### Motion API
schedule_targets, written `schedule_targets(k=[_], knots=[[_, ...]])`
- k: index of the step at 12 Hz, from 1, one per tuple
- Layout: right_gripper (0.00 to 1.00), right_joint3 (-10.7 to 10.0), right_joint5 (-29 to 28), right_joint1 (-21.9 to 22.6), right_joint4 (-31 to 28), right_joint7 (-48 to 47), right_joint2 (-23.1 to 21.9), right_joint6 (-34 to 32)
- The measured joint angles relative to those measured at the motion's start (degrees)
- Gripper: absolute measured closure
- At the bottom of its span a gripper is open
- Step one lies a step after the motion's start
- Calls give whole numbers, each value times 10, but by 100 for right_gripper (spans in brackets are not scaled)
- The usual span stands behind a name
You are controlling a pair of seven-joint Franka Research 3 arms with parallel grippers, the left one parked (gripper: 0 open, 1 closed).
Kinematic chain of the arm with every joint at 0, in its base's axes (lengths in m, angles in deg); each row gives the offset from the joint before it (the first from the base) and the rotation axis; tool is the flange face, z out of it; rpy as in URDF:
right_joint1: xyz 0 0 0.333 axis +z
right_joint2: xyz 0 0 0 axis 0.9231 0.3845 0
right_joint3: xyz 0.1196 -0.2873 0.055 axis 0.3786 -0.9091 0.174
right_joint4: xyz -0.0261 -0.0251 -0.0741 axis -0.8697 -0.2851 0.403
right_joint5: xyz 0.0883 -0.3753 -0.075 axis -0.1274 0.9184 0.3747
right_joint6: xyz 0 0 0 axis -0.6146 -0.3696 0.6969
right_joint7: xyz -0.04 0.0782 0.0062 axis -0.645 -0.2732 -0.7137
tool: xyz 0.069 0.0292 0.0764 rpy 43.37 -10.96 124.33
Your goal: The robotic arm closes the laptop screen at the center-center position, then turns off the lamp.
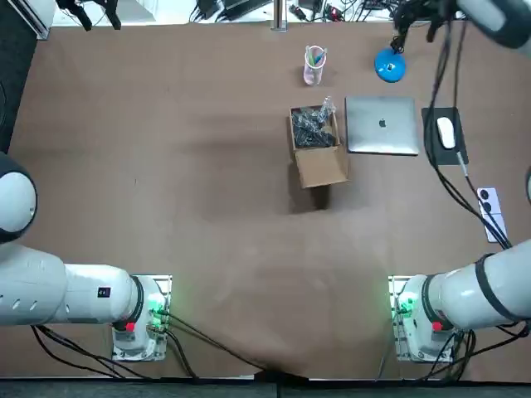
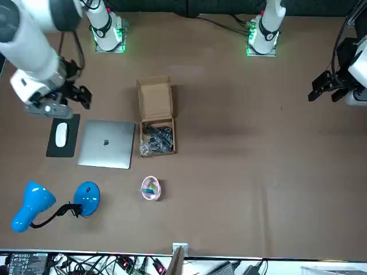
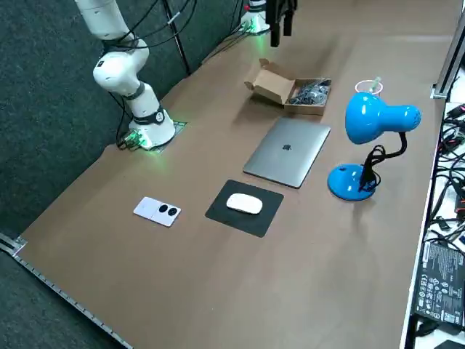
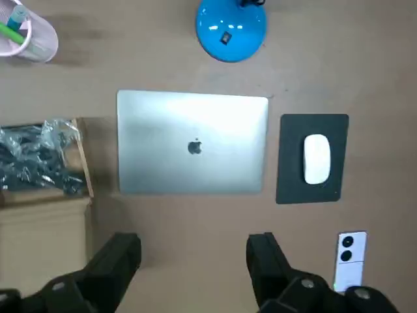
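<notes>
So the laptop [image 4: 192, 143] is lying flat on the bench [image 1: 166, 166] with the lid down and the logo facing up. To me the first half of the job looks done, and only the lamp [image 4: 231, 26] is left. The right hand [image 4: 193, 251] hangs high over the bench on the robot's side of the laptop. It points straight down, its fingers [image 4: 124, 254] are spread wide, and it's holding nothing. My guess is that the height is there to clear everything on the way over. The lamp's blue round base sits just past the laptop's far edge, close to it but not touching. There's a small dark button [image 4: 225, 38] on top of the base, which I'd bet is the switch. I honestly can't tell whether the lamp is lit right now. A mouse [image 4: 316, 158] sits on its black pad [image 4: 311, 189] right beside the laptop, and on the laptop's other side is a cardboard box [image 1: 315, 141] of cables. Neither one is in the path. If anything's tricky, I'd say it's the bent neck and the head hanging off to one side of the base, so coming down on the button from straight above seems the safest bet.
</notes>
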Motion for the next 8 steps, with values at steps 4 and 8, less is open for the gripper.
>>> schedule_targets(k=[4,8], knots=[[0,-4,-20,-64,-5,82,-33,-14],[0,-5,-39,-115,-6,121,-44,-15]])
